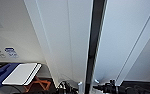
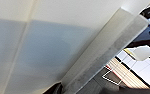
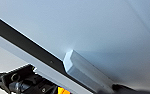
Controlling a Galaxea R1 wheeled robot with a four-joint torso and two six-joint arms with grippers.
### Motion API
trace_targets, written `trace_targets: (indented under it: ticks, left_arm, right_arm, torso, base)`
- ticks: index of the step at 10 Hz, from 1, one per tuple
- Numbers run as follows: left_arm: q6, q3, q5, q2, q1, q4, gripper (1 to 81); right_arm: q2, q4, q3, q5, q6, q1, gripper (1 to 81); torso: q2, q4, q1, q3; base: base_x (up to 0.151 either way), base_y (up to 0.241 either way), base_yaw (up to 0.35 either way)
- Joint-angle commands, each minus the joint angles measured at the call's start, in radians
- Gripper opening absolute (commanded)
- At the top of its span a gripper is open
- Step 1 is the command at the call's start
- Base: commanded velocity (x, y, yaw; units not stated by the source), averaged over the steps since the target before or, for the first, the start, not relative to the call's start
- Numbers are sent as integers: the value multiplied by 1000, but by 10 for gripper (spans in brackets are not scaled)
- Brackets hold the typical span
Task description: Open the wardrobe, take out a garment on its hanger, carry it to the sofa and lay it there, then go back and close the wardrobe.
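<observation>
The white wardrobe (image 1: 66, 37) stands right in front of me, with a narrow dark gap (image 1: 93, 45) between its two doors. Two small silver handles (image 1: 80, 84) (image 1: 96, 81) flank the gap low in the head view. My left gripper (image 1: 66, 88) is at the left handle, which runs large and slanted through the left wrist view (image 2: 111, 50). My right gripper (image 1: 104, 88) is at the right handle, seen close in the right wrist view (image 3: 86, 72) beside the gap (image 3: 23, 42). The garment and hanger are hidden behind the doors.
Left of the wardrobe, a white flat board (image 1: 21, 73) lies over an orange frame (image 1: 38, 85), and a blue shape (image 1: 1, 75) sits beside them. Blue labels (image 1: 9, 51) mark the wall. Tiled floor with lines (image 2: 141, 70) lies below.
</observation>
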Motion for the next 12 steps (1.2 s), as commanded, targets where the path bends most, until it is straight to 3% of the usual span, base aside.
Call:
trace_targets:
  ticks: [1, 7, 12]
  left_arm:
    - [-7, 106, -26, 14, -103, -34, 811]
    - [-7, 109, -28, 14, -101, -37, 811]
    - [-7, 108, -28, 14, -101, -39, 811]
  right_arm:
    - [7, 5, 100, -130, 22, 82, 811]
    - [6, 3, 104, -130, 22, 82, 811]
    - [6, 0, 106, -130, 22, 82, 811]
  torso:
    - [0, 0, 0, 0]
    - [0, 0, 0, 0]
    - [0, 0, 0, 0]
  base:
    - [0, 0, 0]
    - [0, 0, 0]
    - [-43, 0, 0]
